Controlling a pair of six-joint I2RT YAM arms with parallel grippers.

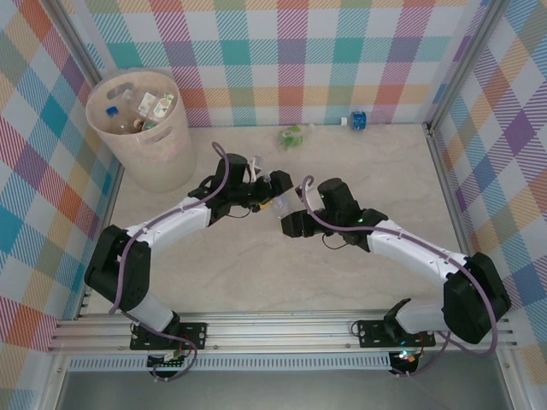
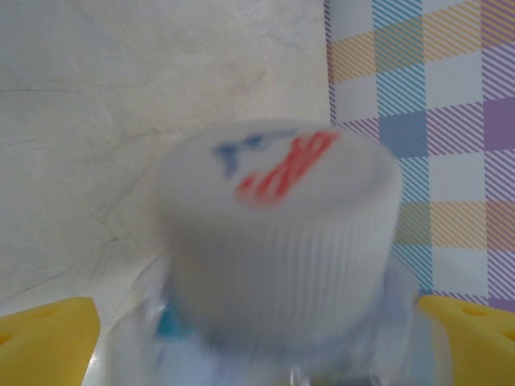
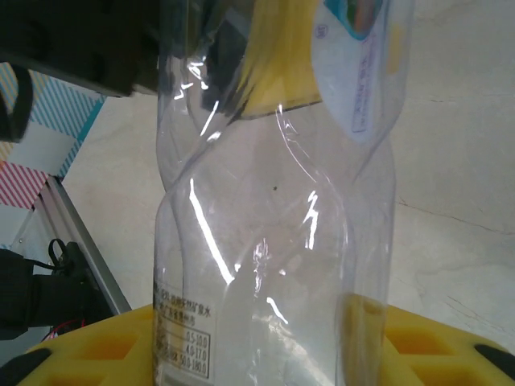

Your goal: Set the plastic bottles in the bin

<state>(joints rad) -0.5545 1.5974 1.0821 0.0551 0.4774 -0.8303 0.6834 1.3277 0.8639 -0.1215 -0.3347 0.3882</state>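
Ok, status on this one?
Right gripper around bottle. Left gripper open around its cap, contact unclear. Bin back left, path clear. Green bottle, blue bottle loose by back wall.

The left arm (image 1: 171, 224) and right arm (image 1: 410, 252) meet at mid-counter with a clear bottle (image 1: 273, 193) between their tips, so together they bar the middle from left to right. Near of them the counter (image 1: 282, 282) lies bare up to the rail (image 1: 282, 331). Far of them the right half is open, apart from a crushed green bottle (image 1: 291, 135) at far centre and a small blue bottle (image 1: 355, 120) against the far wall (image 1: 282, 60). The bin (image 1: 162, 158) blocks the far left corner, close to the left wall (image 1: 51, 154). Its mouth is open from above, with bottles (image 1: 155, 106) lying inside.
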